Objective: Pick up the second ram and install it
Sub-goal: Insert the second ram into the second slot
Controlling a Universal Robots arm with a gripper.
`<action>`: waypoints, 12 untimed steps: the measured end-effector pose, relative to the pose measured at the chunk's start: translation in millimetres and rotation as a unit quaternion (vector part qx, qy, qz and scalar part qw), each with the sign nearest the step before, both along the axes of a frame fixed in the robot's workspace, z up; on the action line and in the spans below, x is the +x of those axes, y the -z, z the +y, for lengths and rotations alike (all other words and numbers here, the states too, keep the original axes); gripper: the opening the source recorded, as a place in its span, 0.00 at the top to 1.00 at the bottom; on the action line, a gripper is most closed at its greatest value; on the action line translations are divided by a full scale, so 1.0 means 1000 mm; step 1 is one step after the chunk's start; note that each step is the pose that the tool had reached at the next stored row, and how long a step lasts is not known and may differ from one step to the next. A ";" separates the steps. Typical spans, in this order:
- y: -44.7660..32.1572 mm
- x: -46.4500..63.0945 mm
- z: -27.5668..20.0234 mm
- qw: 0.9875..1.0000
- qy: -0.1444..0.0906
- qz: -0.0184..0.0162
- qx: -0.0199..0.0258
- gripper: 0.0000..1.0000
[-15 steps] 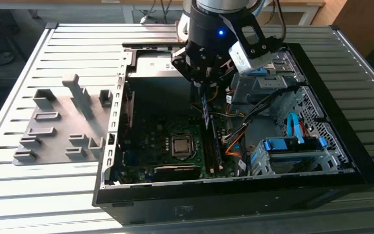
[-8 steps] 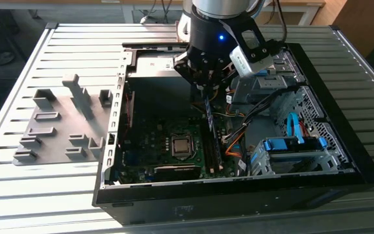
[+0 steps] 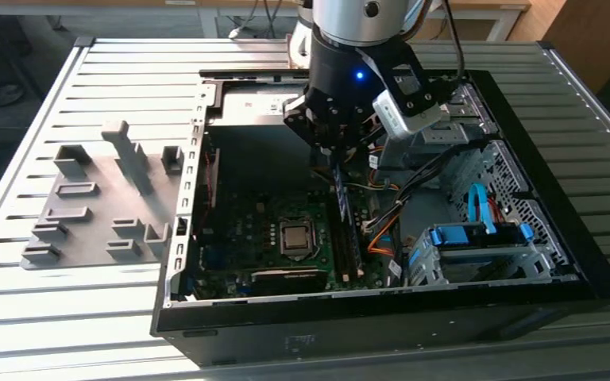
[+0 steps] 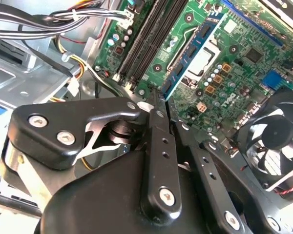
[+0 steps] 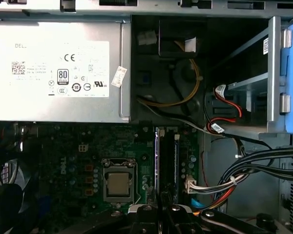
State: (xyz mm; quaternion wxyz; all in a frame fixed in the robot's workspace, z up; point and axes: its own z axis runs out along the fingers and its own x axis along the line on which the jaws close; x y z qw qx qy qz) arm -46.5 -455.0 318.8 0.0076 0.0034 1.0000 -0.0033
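Ribbed grey metal tabletop point(image 3: 93, 317) carries an open black PC case point(image 3: 559, 238), with a grey slotted holder point(image 3: 93, 214) lying on the exterior view's left. Over the case the arm reaches straight down, wrist vertical, and the gripper point(image 3: 337, 155) is pinched shut on the second ram point(image 3: 339, 186), held edge-on beneath the fingers. In the second wrist view the ram point(image 4: 188, 53) shows as a slim blue stick with black chips running away from the fingertips. Its long axis lies parallel to the black memory slots point(image 3: 345, 238), which sit directly under it, just right of the CPU socket point(image 3: 296, 236); I judge it is aligned with a slot but not yet seated.
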 end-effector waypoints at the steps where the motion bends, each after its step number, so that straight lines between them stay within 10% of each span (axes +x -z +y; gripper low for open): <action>1: 0.0008 0.000 0.0000 1.000 0.000 0.000 0.000 0.86; 12: 0.0034 0.003 -0.0008 1.000 0.003 0.000 0.000 0.86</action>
